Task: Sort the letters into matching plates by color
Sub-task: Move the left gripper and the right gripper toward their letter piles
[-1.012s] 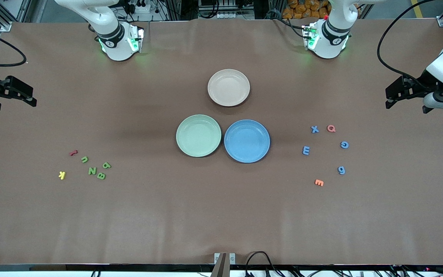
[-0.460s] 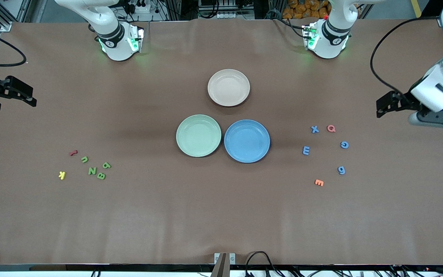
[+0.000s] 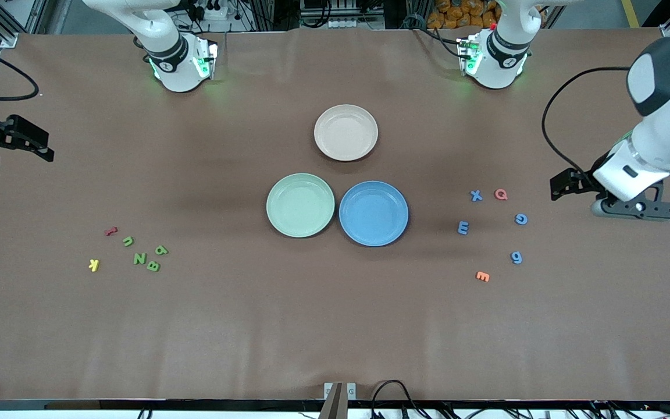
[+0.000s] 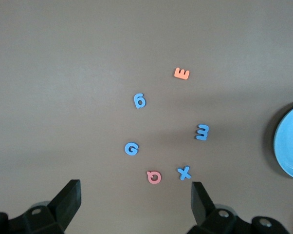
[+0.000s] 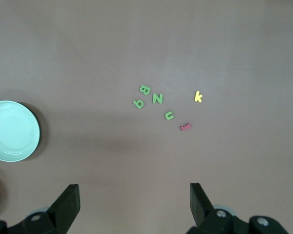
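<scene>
- Left gripper (image 3: pixel 562 187): jaws spread wide, empty, over bare table just beside the blue letters (image 3: pixel 520 219); its fingers (image 4: pixel 68 200) are cut off at the left wrist view's edge.
- Right gripper (image 3: pixel 18 139): jaws apart, empty, partly out of the front view, well apart from the green letters (image 3: pixel 139 258).
- Letters: small flat foam pieces, all lying on the table.
- Green plate (image 3: pixel 300 205), blue plate (image 3: pixel 373 213): round, shallow, matte, touching, both empty, between the two grippers.

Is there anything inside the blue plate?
Nothing: the blue plate shows only its bare bottom. The four blue letters lie on the table toward the left arm's end. Nothing covers the plate, so nothing is hidden.
</scene>
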`<state>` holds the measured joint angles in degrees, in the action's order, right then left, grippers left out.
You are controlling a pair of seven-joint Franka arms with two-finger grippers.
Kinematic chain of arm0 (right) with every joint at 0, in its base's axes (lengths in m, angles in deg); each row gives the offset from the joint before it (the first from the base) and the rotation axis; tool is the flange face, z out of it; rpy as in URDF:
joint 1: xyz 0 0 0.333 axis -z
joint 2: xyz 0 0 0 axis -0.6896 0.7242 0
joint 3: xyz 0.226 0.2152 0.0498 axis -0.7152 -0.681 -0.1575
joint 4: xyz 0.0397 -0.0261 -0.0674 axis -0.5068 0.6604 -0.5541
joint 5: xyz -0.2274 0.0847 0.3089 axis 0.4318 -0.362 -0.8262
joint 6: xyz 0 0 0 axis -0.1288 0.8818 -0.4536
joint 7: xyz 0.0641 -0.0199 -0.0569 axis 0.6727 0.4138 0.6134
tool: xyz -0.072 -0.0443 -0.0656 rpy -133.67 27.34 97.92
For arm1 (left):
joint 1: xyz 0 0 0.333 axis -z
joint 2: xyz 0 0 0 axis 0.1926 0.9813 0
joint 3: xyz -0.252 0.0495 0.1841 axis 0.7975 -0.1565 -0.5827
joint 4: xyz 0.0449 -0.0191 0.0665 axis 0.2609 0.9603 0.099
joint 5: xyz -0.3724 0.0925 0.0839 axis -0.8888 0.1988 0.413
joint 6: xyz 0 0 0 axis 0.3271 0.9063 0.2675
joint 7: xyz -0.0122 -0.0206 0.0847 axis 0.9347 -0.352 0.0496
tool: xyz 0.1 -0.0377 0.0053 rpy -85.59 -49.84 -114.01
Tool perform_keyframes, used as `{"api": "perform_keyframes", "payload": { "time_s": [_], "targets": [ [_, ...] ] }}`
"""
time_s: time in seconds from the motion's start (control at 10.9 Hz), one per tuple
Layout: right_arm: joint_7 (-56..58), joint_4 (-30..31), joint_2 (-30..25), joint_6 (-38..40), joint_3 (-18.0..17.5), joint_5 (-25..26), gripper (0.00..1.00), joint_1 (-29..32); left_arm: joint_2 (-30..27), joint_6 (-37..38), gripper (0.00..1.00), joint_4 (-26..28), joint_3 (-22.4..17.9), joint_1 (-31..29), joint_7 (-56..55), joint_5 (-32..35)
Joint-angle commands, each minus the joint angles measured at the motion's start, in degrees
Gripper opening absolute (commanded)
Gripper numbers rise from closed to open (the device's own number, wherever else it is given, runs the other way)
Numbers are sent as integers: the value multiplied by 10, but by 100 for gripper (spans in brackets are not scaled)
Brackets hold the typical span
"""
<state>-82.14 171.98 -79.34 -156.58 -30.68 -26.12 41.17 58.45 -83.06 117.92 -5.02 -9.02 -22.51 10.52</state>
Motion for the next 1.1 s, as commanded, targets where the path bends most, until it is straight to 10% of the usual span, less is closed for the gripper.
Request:
{"api": "perform_keyframes", "payload": {
  "time_s": [0.0, 0.74, 1.01],
  "targets": [
    [-2, 0, 6, -23, -3, 13, 100, 5, 36, -31, 100, 12, 0, -3, -4, -7],
    [-9, 17, 87, -122, -1, 3, 100, 20, 153, -124, 100, 7, -4, -15, -66, 7],
    [-9, 146, 86, -299, -3, 2, 100, 30, 188, -168, 100, -3, -3, -38, -82, 30]
  ]
}}
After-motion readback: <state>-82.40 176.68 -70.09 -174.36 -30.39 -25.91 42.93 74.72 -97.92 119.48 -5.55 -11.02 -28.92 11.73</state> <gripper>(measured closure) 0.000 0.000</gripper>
